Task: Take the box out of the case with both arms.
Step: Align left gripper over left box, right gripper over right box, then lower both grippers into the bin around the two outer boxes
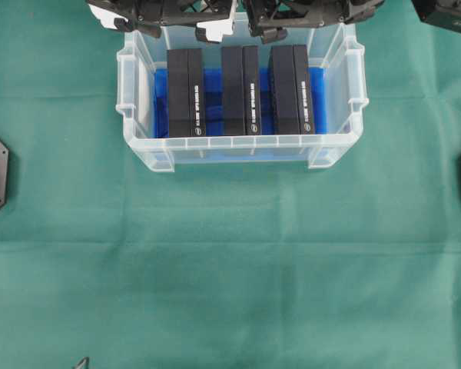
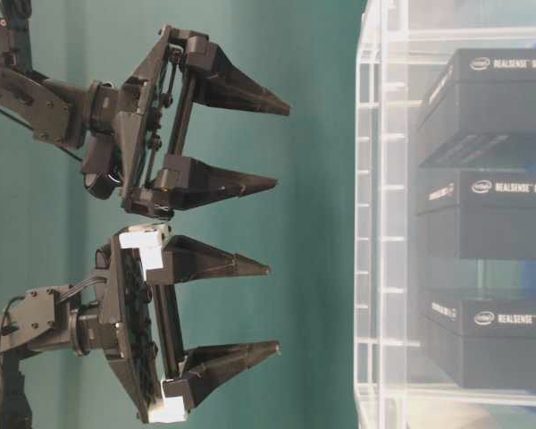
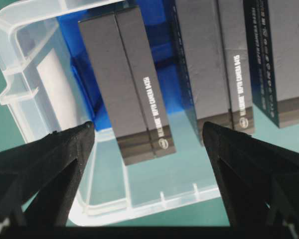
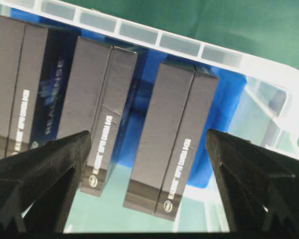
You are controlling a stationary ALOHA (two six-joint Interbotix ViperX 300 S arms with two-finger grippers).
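1. Inside the case (image 1: 140,146), on blue lining (image 1: 160,104): three black boxes standing on edge, side by side — left box (image 1: 186,93), middle box (image 1: 240,90), right box (image 1: 291,89). Gaps between all three.
2. Above the far rim of the case: left gripper (image 1: 169,25) and right gripper (image 1: 292,29), both clear of the boxes, touching nothing.
3. Jaws: spread wide on both, empty. Confirmed at table level for left gripper (image 2: 223,353) and right gripper (image 2: 250,143), and from both wrist cameras.
4. Handling, judged: rigid printed cardboard retail boxes, so stiff faces and firm edges. Probably light to moderate in weight. Smooth matte card, so somewhat slippery against hard fingers. Corners likely to dent under a hard pinch.
5. Grip site, judged: broad side faces, reached through the gaps, near the upper edge. With two arms, one gripper toward each end of the same box to keep the lift level.
6. Risks, judged: tipping a neighbour while entering a gap; dragging the light case along on lift-off.
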